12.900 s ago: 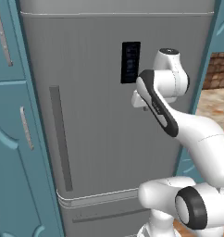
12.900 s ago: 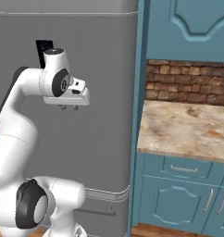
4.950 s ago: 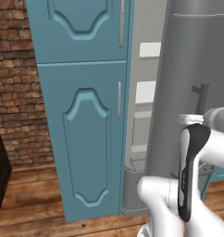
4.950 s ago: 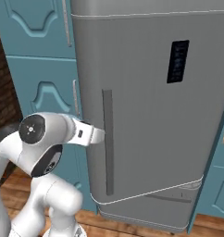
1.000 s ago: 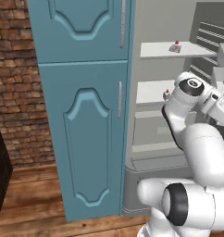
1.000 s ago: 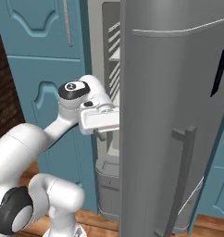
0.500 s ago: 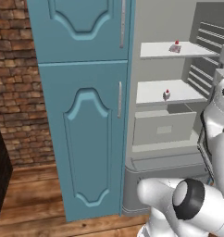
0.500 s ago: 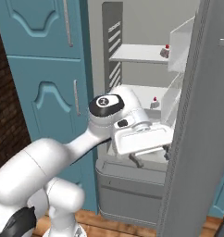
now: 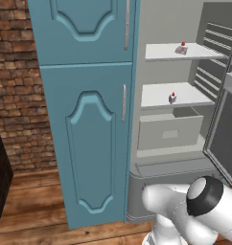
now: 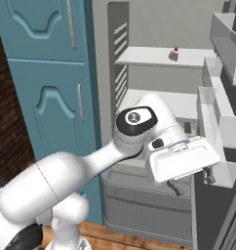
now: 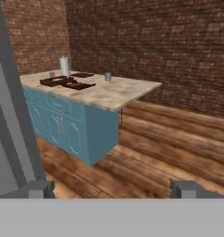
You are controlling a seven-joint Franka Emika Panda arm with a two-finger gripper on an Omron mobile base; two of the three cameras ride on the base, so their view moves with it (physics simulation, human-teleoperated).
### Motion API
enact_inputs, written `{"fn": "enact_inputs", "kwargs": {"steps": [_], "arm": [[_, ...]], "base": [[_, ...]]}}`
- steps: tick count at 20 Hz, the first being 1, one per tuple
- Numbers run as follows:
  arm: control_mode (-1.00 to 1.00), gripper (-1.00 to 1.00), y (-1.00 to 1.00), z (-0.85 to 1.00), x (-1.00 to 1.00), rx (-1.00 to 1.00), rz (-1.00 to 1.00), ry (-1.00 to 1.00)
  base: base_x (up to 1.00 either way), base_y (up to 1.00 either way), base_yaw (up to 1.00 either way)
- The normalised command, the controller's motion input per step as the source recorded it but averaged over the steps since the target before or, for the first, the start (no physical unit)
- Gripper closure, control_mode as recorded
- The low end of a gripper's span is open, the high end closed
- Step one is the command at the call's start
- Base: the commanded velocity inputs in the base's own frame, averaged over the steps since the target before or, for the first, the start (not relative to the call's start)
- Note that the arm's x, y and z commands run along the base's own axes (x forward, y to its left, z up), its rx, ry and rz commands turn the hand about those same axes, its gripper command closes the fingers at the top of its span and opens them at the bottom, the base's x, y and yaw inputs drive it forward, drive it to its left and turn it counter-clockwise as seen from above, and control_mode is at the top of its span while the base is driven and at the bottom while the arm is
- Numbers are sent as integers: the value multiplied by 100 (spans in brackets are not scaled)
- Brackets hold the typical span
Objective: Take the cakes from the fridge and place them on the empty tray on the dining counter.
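Grey fridge open — two cakes, upper shelf and lower shelf; hand spread wide, empty.

Rendered home kitchen — open fridge with white shelves beside tall teal panelled cabinets, brick walls, plank wood floor, plus a marbled stone dining counter on teal base units — domestic fittings, not lab or shop.
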Motion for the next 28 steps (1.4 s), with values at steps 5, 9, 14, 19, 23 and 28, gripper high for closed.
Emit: {"fn": "enact_inputs", "kwargs": {"steps": [5,9,14,19,23,28], "arm": [[-100,-100,90,5,-46,2,49,-11],[-100,-100,100,0,-26,0,58,0],[-100,-100,100,0,-9,0,62,0],[-100,-100,100,6,5,5,59,2],[-100,-100,87,20,36,9,48,4],[-100,-100,54,31,45,12,41,13]], "base": [[0,0,0],[0,0,0],[0,0,0],[0,0,0],[0,0,0],[0,0,0]]}}
